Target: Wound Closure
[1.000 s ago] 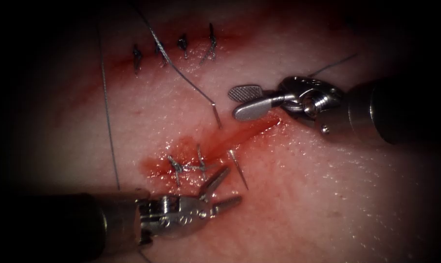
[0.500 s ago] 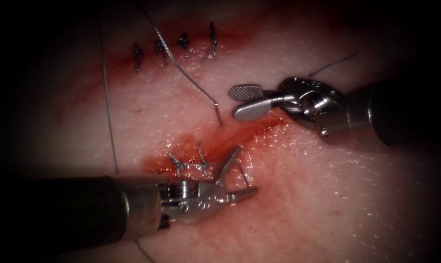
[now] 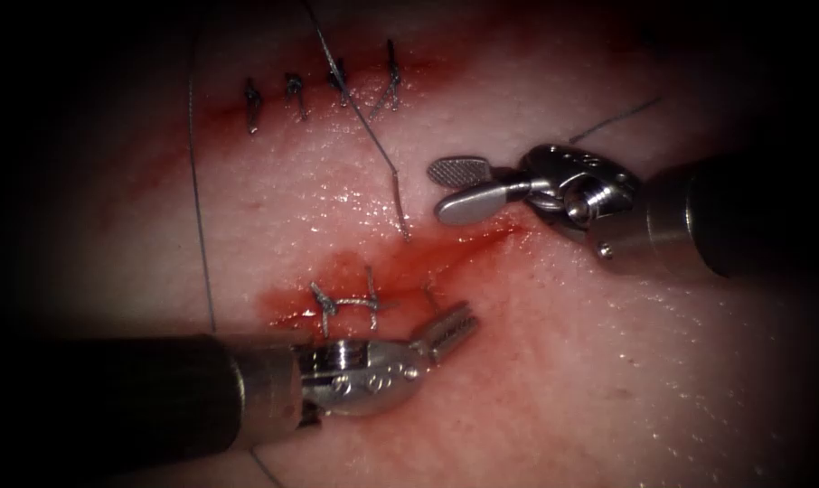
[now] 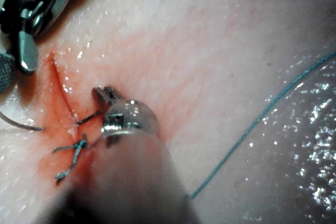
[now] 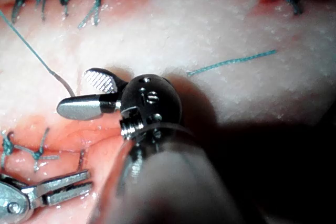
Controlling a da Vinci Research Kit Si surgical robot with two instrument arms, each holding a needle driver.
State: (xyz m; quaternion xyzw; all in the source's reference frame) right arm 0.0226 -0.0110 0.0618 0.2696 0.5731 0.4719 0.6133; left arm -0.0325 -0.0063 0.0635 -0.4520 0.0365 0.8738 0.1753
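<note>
Left tool (image 3: 446,327) sits just below the cut (image 3: 464,242) with its jaws closed on the needle's (image 3: 399,206) pointed end where that end comes up out of the tissue (image 3: 608,361); the needle passes under the cut, and its tail end stands out of the tissue above the cut, with the thread (image 3: 351,95) running up from it past 4 finished stitches (image 3: 324,90). Right tool (image 3: 459,188) hovers just right of the needle tail, jaws apart, holding nothing. 2 tied stitches (image 3: 346,305) lie just left of the left tool's tip, in red fluid (image 3: 373,267).
</note>
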